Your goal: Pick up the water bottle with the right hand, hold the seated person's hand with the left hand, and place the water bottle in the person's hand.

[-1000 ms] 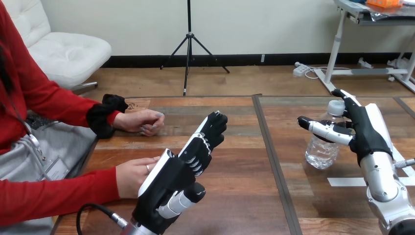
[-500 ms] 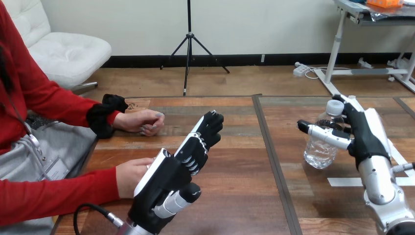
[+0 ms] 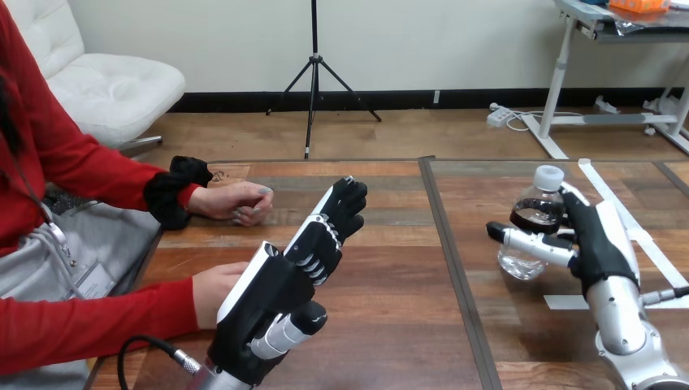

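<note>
We note: right hand (image 3: 597,244) lowers, still open, round bottle (image 3: 520,262), unlifted; left hand (image 3: 276,292), fingers straight, together, beside person's near hand (image 3: 213,294), not holding. Handover remains.

Water bottle (image 3: 526,262), right side: clear plastic, white cap (image 3: 549,174).
Right hand (image 3: 591,237): black, white shell on its back; silver forearm (image 3: 621,313).
Left hand (image 3: 280,288), near centre: black, white shell, black-and-white banded fingers (image 3: 325,240).
Worktop (image 3: 390,325): brown wood planks, mixed dark and reddish tones; white tape strips (image 3: 561,301) at right.
Person's sleeve (image 3: 89,325), near left: red.

Wooden table (image 3: 390,325): water bottle (image 3: 532,236) upright rt side, white tape strips (image 3: 561,301) beside; person's far hand (image 3: 236,201) at left.
</note>
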Robot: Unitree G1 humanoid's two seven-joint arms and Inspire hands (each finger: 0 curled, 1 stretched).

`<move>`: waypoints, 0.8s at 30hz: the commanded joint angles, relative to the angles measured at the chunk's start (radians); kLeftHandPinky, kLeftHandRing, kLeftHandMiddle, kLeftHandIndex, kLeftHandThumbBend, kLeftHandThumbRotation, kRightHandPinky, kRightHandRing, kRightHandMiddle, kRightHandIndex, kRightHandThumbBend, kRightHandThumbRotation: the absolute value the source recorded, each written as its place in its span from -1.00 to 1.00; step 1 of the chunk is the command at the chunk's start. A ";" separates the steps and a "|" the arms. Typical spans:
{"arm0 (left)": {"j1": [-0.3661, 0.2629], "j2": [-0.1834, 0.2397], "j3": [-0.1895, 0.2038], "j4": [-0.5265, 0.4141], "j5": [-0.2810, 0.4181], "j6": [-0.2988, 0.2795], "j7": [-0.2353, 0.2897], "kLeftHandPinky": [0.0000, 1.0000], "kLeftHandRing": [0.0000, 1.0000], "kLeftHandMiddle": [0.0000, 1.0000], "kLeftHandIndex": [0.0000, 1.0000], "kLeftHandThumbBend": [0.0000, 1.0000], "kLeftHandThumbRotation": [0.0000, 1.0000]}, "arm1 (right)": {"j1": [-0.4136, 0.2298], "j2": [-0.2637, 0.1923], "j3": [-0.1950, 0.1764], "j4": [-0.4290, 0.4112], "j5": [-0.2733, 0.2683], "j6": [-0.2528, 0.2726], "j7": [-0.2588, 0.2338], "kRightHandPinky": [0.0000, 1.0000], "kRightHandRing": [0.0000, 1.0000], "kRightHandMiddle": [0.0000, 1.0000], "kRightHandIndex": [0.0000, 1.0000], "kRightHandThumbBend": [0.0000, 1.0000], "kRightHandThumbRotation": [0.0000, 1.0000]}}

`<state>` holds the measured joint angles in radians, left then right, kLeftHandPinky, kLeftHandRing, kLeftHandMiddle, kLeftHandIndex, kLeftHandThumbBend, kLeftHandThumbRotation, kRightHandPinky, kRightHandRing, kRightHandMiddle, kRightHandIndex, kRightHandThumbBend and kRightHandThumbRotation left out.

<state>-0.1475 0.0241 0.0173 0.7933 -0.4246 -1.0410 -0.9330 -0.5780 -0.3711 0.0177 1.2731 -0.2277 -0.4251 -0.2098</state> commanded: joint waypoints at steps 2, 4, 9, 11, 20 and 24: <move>-0.018 0.010 0.013 -0.053 -0.019 -0.001 -0.008 0.95 1.00 1.00 1.00 1.00 0.61 | -0.024 0.027 -0.020 0.003 0.024 0.018 0.008 0.50 0.66 0.69 0.82 1.00 -0.23; -0.016 0.013 0.012 -0.058 -0.026 0.009 -0.017 0.95 1.00 1.00 1.00 1.00 0.61 | -0.020 0.029 -0.020 0.007 0.023 0.011 0.000 0.50 0.66 0.69 0.82 1.00 -0.24; -0.009 0.017 0.014 -0.071 -0.020 0.019 -0.011 0.94 1.00 1.00 1.00 1.00 0.62 | -0.016 0.038 -0.029 0.010 0.034 0.011 0.010 0.51 0.67 0.69 0.82 1.00 -0.26; -0.006 0.019 0.013 -0.077 -0.026 0.033 -0.015 0.95 1.00 1.00 1.00 1.00 0.60 | -0.014 0.040 -0.031 0.012 0.036 0.011 0.010 0.51 0.66 0.69 0.83 1.00 -0.26; 0.000 0.025 0.015 -0.090 -0.018 0.027 -0.012 0.95 1.00 1.00 1.00 1.00 0.58 | -0.012 0.051 -0.026 0.017 0.028 0.023 0.000 0.50 0.67 0.68 0.84 1.00 -0.21; 0.002 0.028 0.014 -0.096 -0.021 0.031 -0.015 0.95 1.00 1.00 1.00 1.00 0.58 | -0.011 0.058 -0.032 0.018 0.034 0.027 0.005 0.51 0.67 0.68 0.84 1.00 -0.21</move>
<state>-0.1164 0.0446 0.0193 0.7514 -0.4302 -1.0126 -0.9479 -0.5586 -0.3304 -0.0053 1.2970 -0.2050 -0.4059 -0.2050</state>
